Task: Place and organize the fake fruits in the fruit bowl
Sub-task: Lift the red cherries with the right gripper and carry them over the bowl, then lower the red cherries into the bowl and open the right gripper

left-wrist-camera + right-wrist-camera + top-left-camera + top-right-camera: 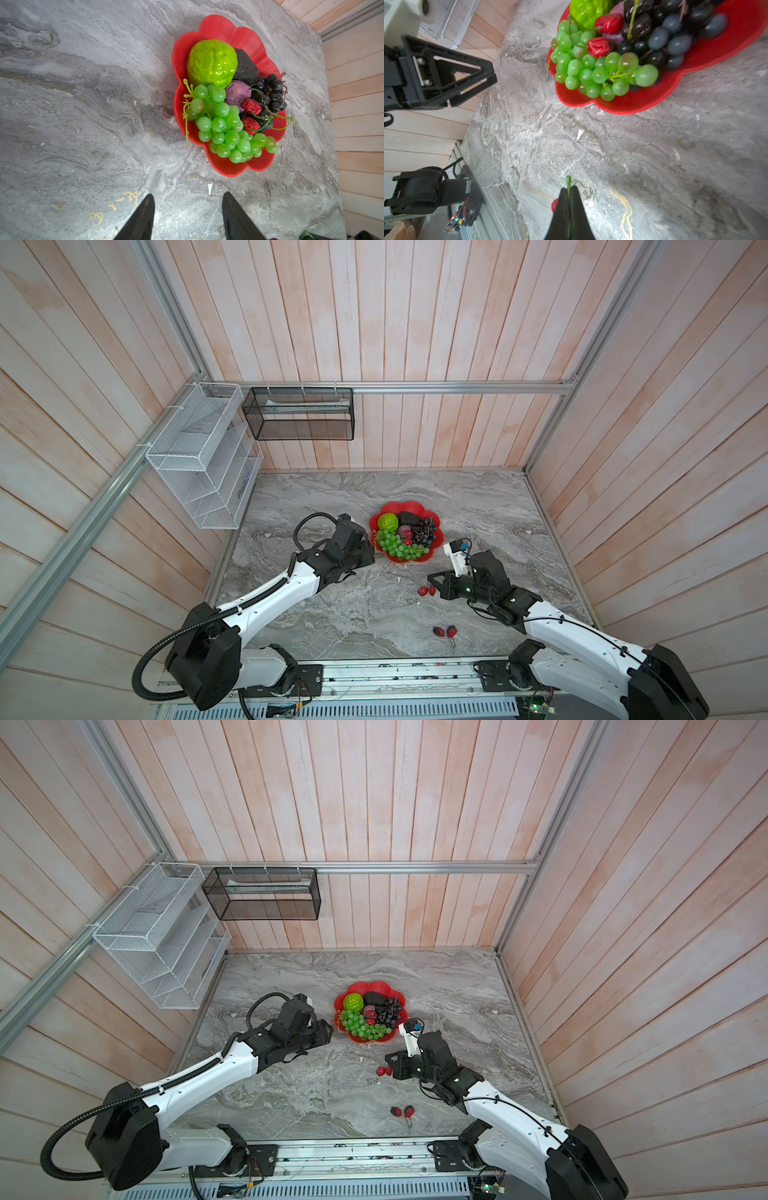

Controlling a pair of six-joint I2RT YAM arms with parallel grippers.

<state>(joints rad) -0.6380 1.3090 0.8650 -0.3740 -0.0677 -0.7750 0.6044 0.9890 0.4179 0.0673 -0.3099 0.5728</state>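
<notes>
The red fruit bowl (415, 506) (218, 25) holds a green grape bunch (397, 546), a lime-green ball (387, 522), a dark oval (409, 517), dark grapes (430, 527), a purple ball (236, 93) and red berries (252, 107). My left gripper (188, 196) stands open and empty just left of the bowl. My right gripper (569, 188) is shut on the green stem (568, 179) of a red berry pair (427, 591), which hangs at its tip in front of the bowl. Another red berry pair (444, 631) lies nearer the table's front edge.
A white wire basket (199, 456) and a black mesh basket (299, 414) hang on the walls at the back left. An aluminium rail (395, 672) runs along the table's front. Wooden walls close in both sides.
</notes>
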